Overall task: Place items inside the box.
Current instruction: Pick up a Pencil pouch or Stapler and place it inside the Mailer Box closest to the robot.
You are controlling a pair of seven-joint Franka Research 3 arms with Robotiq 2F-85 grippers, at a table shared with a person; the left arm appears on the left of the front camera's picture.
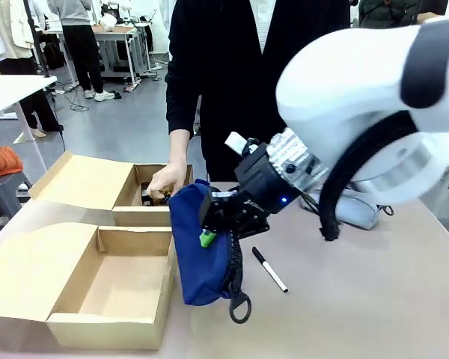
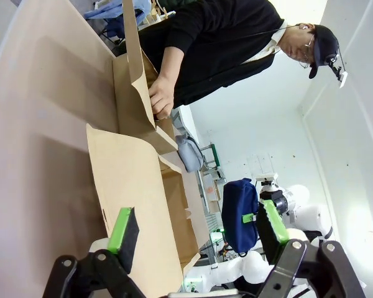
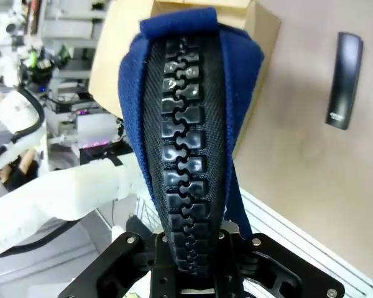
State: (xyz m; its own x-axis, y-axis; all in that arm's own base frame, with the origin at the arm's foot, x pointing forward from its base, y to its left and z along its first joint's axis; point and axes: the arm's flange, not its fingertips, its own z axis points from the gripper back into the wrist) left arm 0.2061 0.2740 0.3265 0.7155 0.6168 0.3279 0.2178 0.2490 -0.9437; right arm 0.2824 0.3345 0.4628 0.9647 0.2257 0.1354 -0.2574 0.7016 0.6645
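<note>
Near box (image 1: 108, 329) sits front-left on the table (image 1: 359, 299), far box (image 1: 141, 217) right behind it, the person's hand (image 1: 167, 182) at the far one's right end; pouch (image 1: 198, 258) hangs from the right gripper (image 1: 208, 228) just right of the near box, lower end clear of the table. Marker (image 1: 270, 270) lies right of the pouch; stapler (image 3: 345, 81) lies on the table, apart from the pouch.

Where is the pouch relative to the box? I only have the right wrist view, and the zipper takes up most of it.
Observer: In the front view, the right gripper holds the navy pouch just outside the right wall of the near box, not inside it.
Operator: Is anyone's hand in the way?
Observer: The person's hand is at the opening of the far box, behind the pouch.
Operator: And the left arm?
Observer: Its wrist view shows the left gripper open, with nothing between its pads.
</note>
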